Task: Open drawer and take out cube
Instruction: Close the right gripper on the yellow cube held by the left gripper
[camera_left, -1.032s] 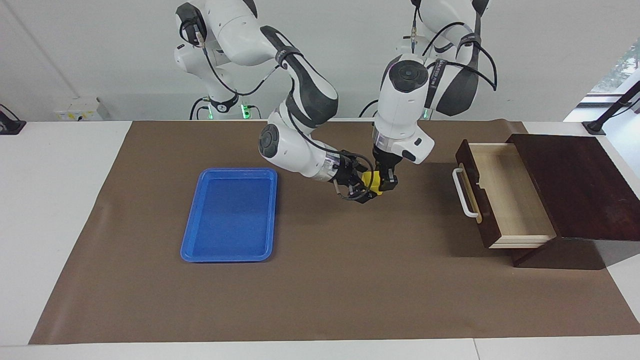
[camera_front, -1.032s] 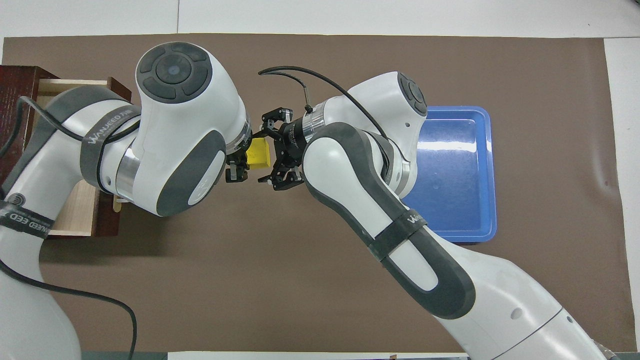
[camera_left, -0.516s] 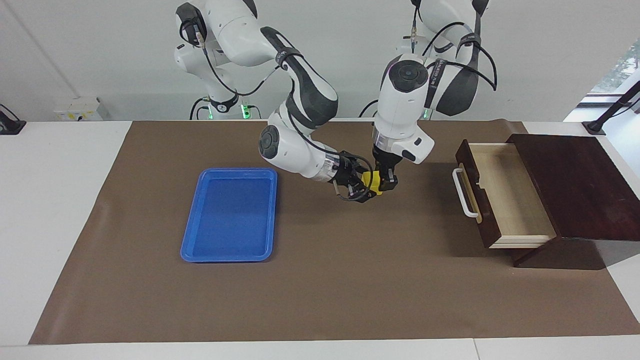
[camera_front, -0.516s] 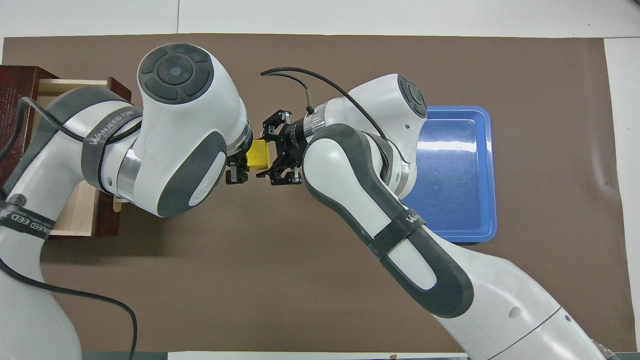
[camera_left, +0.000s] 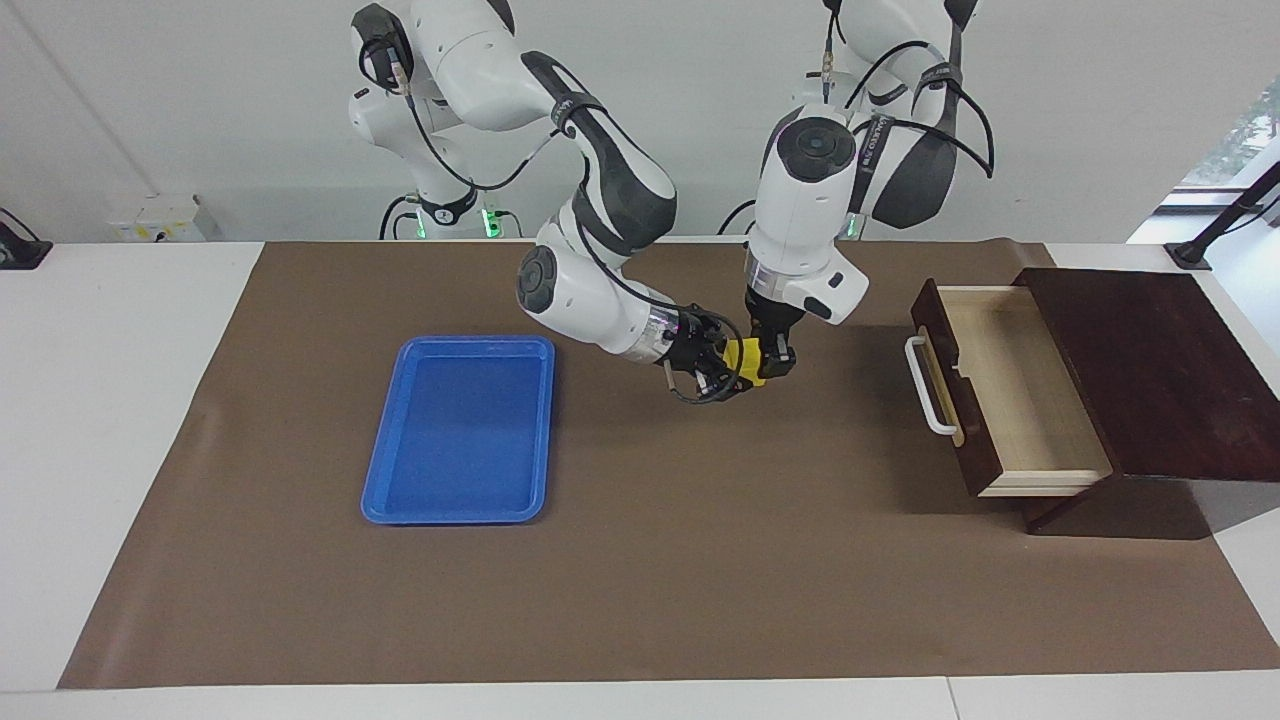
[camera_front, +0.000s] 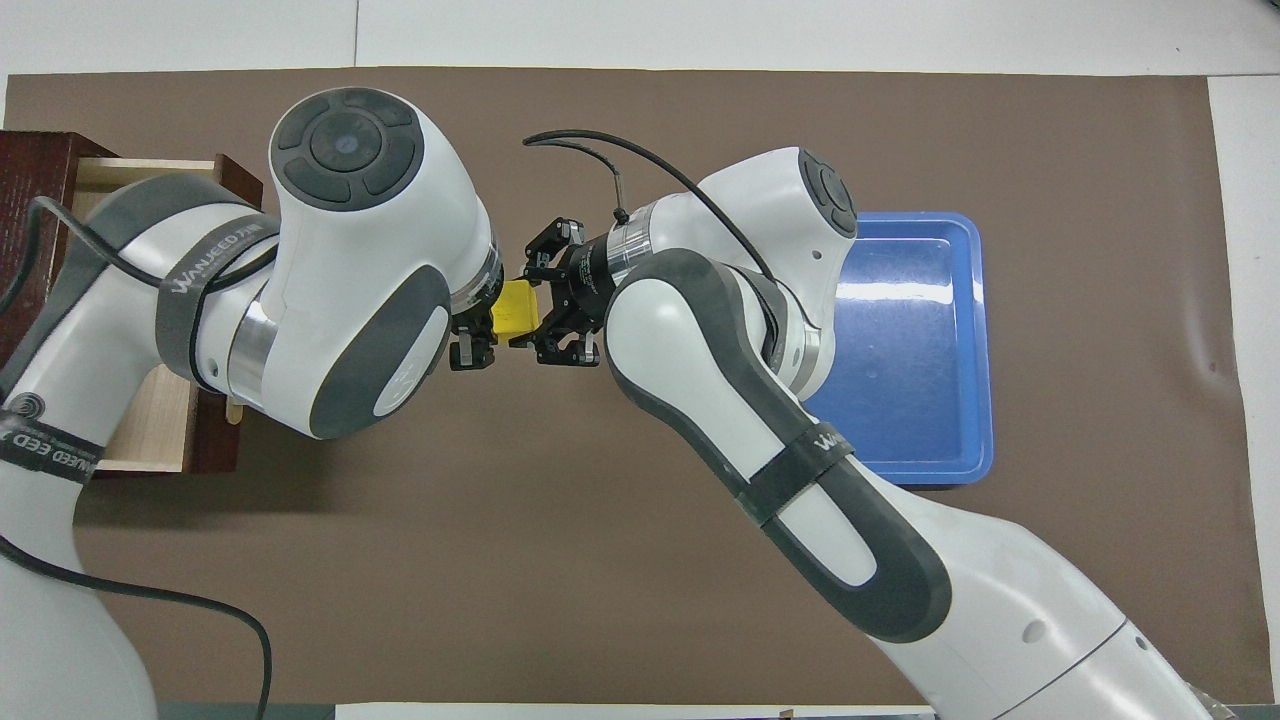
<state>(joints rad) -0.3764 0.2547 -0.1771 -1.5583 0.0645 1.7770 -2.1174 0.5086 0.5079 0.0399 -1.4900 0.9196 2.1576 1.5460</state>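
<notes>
Meeting in mid-air over the brown mat (camera_left: 640, 580), 2 grippers share 1 cube (camera_left: 746, 361), which hangs clear of the table between the tray (camera_left: 384, 500) and the drawer (camera_left: 1010, 400). The left gripper (camera_left: 775, 362) points straight down with its jaws clamped on the cube; the right gripper (camera_left: 722, 372) comes in from the side with its fingers around the cube, and they have closed on it. The drawer stands pulled out at the left arm's end of the table, its pale interior bare, so both the opening and the removal look done. What seems left is the handover to the right arm and, probably, setting the cube down, perhaps in the blue tray.
</notes>
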